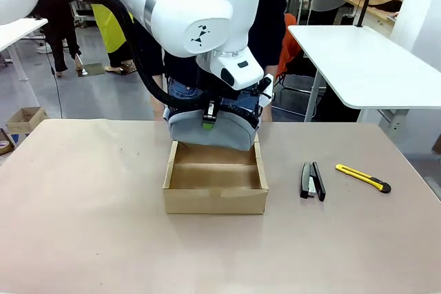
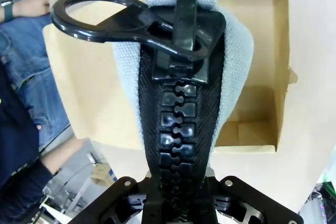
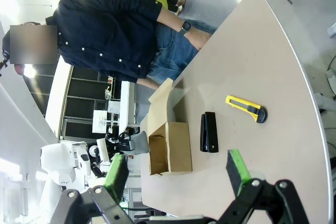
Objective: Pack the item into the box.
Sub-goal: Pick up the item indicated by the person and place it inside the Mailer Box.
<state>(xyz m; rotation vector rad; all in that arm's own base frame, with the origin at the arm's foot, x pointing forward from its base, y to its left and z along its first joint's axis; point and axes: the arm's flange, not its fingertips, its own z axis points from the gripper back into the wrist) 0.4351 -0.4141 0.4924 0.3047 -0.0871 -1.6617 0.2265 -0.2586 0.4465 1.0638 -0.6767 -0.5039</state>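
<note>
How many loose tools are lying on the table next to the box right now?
2. A black stapler lies just right of the box; a yellow utility knife lies farther right. The left arm hides some table behind the box, so another could be hidden.

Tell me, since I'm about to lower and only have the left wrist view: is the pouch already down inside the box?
Observer: Not yet. In the front view the pouch, held by the left tool, hangs over the box's far part, its bottom edge about at rim level.
Operator: Anything beside the box?
Observer: A black stapler and a yellow utility knife lie on the table to the box's right, apart from it.
Operator: And the right tool?
Observer: The right tool is open and holds nothing.
</note>
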